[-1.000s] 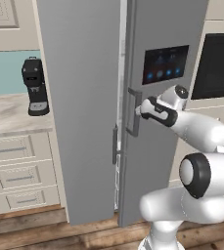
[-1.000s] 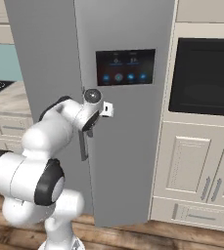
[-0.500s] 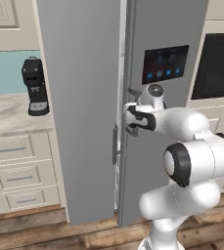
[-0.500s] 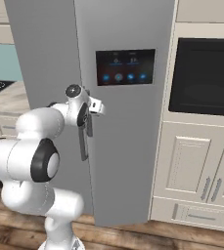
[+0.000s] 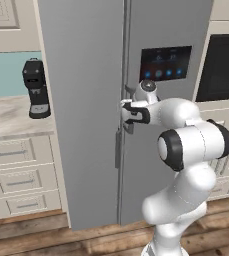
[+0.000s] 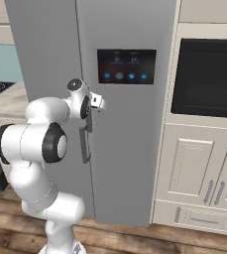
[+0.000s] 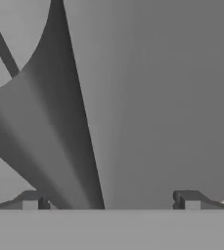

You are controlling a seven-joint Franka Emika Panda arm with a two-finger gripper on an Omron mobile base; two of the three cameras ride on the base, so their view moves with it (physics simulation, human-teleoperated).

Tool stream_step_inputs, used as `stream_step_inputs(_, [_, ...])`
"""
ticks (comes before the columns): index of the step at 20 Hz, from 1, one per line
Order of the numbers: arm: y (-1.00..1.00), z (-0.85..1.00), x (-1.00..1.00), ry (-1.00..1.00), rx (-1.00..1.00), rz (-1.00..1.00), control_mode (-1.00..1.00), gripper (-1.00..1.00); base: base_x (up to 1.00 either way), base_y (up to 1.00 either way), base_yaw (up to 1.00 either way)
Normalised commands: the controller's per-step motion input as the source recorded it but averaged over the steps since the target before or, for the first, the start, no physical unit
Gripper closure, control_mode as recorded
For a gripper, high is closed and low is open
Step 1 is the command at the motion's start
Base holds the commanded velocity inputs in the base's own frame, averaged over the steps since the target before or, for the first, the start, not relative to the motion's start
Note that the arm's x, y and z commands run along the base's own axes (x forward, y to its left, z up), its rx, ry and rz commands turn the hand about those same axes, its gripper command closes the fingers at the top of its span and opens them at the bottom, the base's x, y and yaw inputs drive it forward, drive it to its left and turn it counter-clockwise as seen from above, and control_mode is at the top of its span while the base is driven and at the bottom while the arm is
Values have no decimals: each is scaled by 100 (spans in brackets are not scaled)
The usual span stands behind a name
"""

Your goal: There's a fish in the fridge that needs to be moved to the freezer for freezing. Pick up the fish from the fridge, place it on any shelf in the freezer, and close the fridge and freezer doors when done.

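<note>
Risk: jaws miss or slip off the fridge door's vertical grey bar handle (image 6: 85, 144) | hand: two-finger gripper (image 5: 125, 111) spread wide, holding nothing, at handle's top | tall flat grey fridge and freezer doors (image 5: 86, 100) closed | fish: hidden inside.

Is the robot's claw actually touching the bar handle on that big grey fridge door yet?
Cannot tell. In the hand view the two dark fingertips stand wide apart with the grey vertical bar handle between them, but no contact or gap shows plainly.
</note>
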Motion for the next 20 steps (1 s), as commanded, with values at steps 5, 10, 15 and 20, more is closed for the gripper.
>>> stream_step_inputs(5, [0, -2, 51, -16, 0, 0, -100, -100, 0, 0, 0])
stream_step_inputs(10, [0, -9, 66, -16, 0, 0, -100, -100, 0, 0, 0])
stream_step_inputs(15, [0, -5, 71, -5, 0, 0, -100, -100, 0, 0, 0])
stream_step_inputs(20, [0, 0, 79, 0, 0, 0, -100, -100, 0, 0, 0])
